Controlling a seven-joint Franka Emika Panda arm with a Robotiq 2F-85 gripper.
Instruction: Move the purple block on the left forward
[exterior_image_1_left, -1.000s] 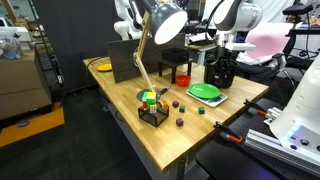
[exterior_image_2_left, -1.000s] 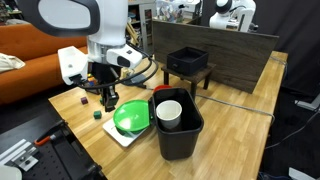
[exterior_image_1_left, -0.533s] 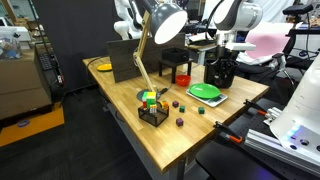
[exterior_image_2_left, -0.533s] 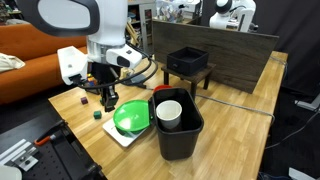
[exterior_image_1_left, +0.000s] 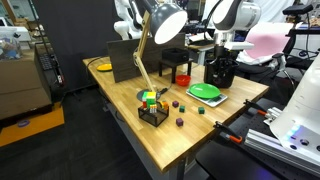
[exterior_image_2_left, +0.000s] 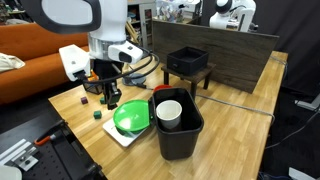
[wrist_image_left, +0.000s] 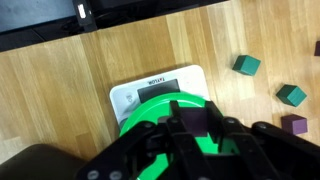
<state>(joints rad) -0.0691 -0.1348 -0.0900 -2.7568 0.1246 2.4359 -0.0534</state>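
Purple block (exterior_image_1_left: 180, 122): we see it in an exterior view lying on the wooden table (exterior_image_1_left: 150, 140), below the centre of the frame and closest of the small blocks to the table's near edge.
Other purple block (exterior_image_1_left: 176, 103): it lies just above the first in that frame, apart from it, also flat on the wood.
Wrist view of the blocks: one purple cube (wrist_image_left: 294, 125) sits at the lower right edge, just below a green block (wrist_image_left: 291, 95); a second green block (wrist_image_left: 246, 65) lies at the upper right. We cannot tell which of the two purple blocks this cube is.
Gripper (exterior_image_2_left: 108, 100): in an exterior view it hangs left of centre, above the table, between a purple cube at the left (exterior_image_2_left: 80, 103) and the green bowl (exterior_image_2_left: 130, 118).
Fingers: in the wrist view they (wrist_image_left: 215, 128) stand apart at the bottom centre over the bowl, with a dark purplish patch between them. They are pinching a purple block.
Green bowl: it rests on a white scale (wrist_image_left: 150, 92), which fills the middle of the wrist view.
Black bin (exterior_image_2_left: 180, 135): it stands right of the bowl, touching or just beside it, with a white cup (exterior_image_2_left: 169, 111) inside.
Desk lamp (exterior_image_1_left: 160, 30): it is at the upper centre, leaning over the table.
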